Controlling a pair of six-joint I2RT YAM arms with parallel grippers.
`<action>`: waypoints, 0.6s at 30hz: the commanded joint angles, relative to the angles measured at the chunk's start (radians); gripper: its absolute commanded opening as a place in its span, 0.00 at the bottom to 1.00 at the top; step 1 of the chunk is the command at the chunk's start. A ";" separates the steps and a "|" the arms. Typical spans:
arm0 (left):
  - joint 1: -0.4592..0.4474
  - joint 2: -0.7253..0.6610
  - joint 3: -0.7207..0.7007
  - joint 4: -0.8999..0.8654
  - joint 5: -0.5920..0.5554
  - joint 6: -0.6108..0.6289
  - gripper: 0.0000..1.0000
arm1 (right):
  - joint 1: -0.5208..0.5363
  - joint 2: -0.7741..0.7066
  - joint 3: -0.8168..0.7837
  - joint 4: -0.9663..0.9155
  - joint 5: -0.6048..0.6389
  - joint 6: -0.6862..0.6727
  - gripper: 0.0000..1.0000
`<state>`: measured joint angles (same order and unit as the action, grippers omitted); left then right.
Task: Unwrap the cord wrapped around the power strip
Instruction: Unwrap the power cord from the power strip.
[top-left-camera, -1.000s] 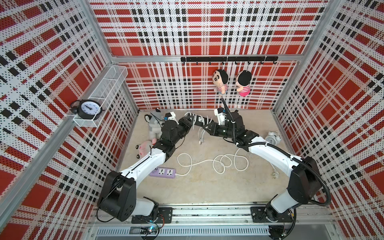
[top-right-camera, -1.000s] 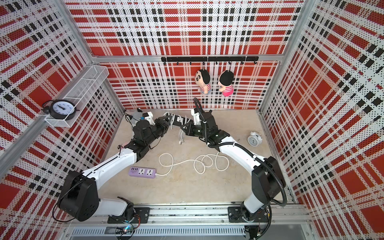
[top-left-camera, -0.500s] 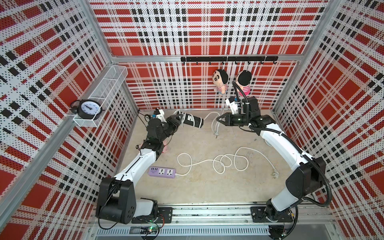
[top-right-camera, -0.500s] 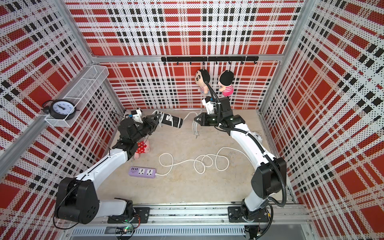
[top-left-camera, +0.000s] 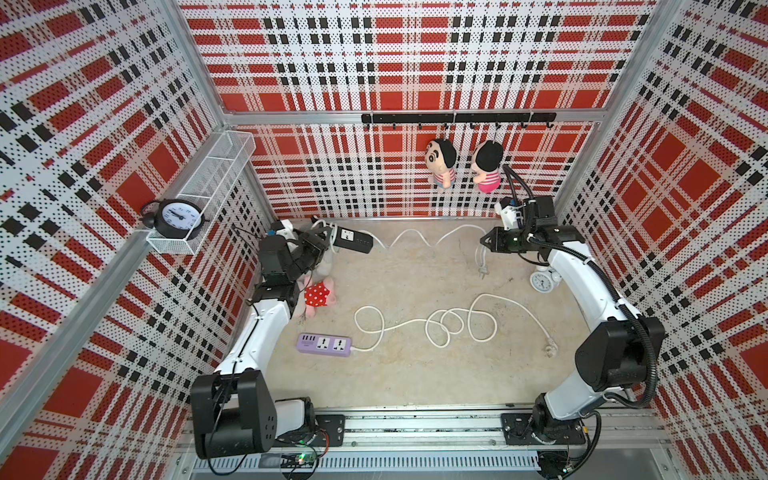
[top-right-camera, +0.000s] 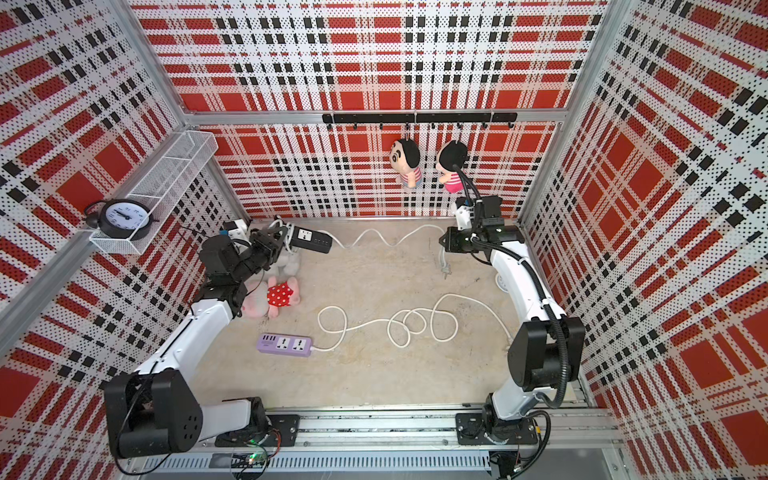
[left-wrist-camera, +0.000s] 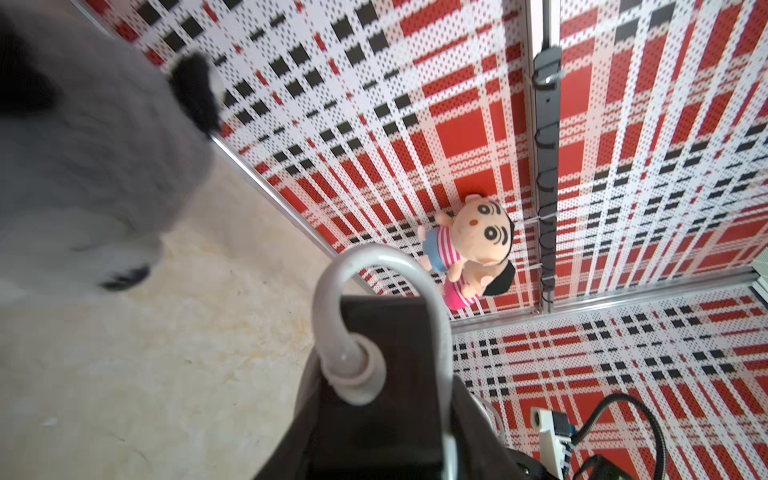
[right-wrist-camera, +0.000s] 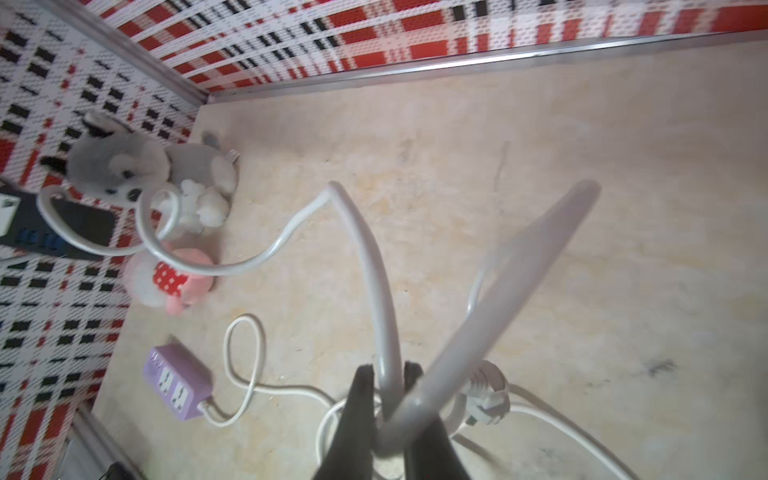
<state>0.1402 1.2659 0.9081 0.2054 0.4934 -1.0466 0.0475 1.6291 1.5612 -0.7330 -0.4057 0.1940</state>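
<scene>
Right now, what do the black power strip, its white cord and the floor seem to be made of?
Black power strip: probably moulded hard plastic, matte; crisp edges.
White cord: flexible rubbery or PVC sheath, faint sheen; it holds soft curves.
Floor: mottled beige, stone-like or laminate; cannot tell.

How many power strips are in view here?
2. The black power strip is gripped in the left claw near the back-left corner. The purple power strip lies flat on the floor nearer the front. None appears hidden.
</scene>
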 joint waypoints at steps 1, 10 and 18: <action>0.060 -0.053 0.042 -0.014 0.017 0.053 0.00 | -0.048 0.013 0.015 -0.021 0.086 -0.059 0.00; 0.181 -0.083 0.078 -0.100 0.077 0.111 0.00 | -0.119 0.094 0.034 -0.039 0.247 -0.100 0.00; 0.002 -0.042 0.054 0.001 0.067 0.039 0.00 | -0.058 0.090 -0.063 0.034 0.070 -0.133 0.06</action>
<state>0.1944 1.2201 0.9436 0.0898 0.5808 -0.9771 -0.0246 1.7287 1.5330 -0.7349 -0.2897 0.1032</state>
